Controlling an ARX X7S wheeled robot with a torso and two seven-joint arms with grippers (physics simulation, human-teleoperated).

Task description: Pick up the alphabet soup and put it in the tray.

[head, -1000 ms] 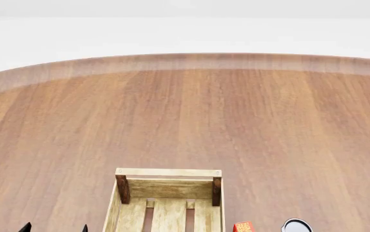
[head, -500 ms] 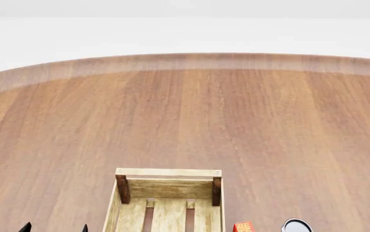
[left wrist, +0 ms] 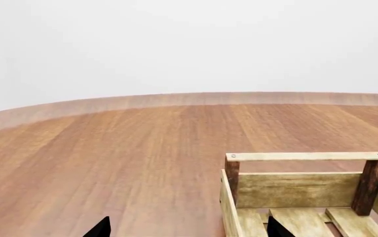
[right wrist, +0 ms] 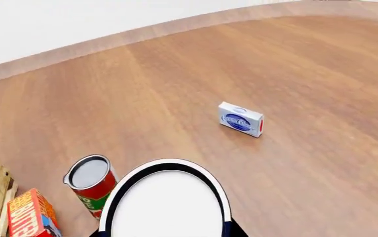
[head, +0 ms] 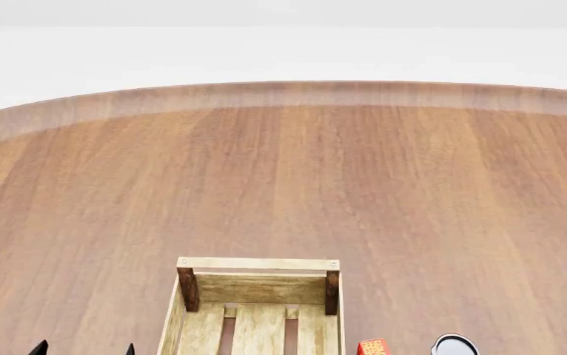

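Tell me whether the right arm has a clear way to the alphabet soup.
Probably yes. In the right wrist view the alphabet soup sits directly below the camera, its white top unobstructed; the red-and-green can stands close beside it, but the fingers are already on either side of the soup.

left gripper [head: 84,348] low, jaws apart (tips only)

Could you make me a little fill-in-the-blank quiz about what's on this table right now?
1. The tray is built from pale ____ slats.
2. In the right wrist view, the red-and-green can stands ____.
3. The small white box has a ____ oval on its face.
4. The alphabet soup has a ____ top.

Missing words: wooden; upright; blue; white
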